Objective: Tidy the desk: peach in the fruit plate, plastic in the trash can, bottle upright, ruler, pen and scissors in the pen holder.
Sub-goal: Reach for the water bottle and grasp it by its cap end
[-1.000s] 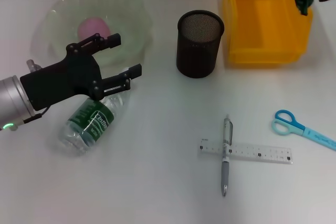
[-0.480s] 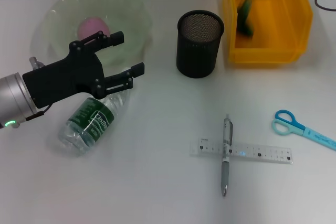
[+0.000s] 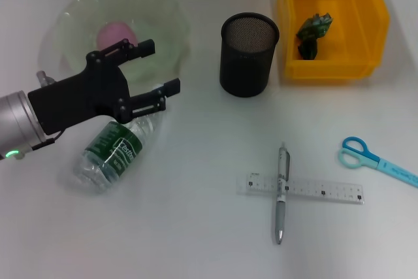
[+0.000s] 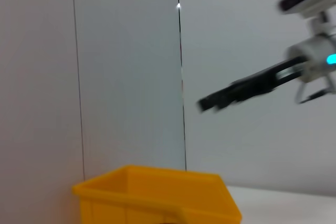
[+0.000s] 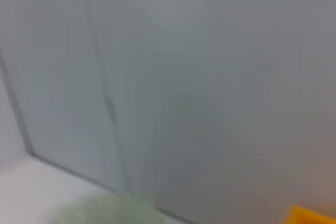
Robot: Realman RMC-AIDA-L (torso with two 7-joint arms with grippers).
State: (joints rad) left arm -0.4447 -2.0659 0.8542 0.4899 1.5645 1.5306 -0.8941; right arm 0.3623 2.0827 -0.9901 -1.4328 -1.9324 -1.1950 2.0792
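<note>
You face a plain white counter (image 3: 196, 227). The scalloped, pale green plate (image 3: 166, 14) holds the matte pink peach (image 3: 112, 31). The yellow rectangular bin (image 3: 297, 66) contains crumpled green plastic (image 3: 312, 31). Your left claw (image 3: 160, 66) hangs open above the plate's near rim, over the clear bottle (image 3: 114, 151), which lies on its side just beside the plate. The black mesh holder (image 3: 248, 53) stands between plate and bin. The silver pen (image 3: 281, 191) lies across the transparent ruler (image 3: 326, 191); the blue-handled scissors (image 3: 372, 159) lie nearby. Your right claw (image 4: 210, 102) is above the bin; whether it is open you cannot tell.
</note>
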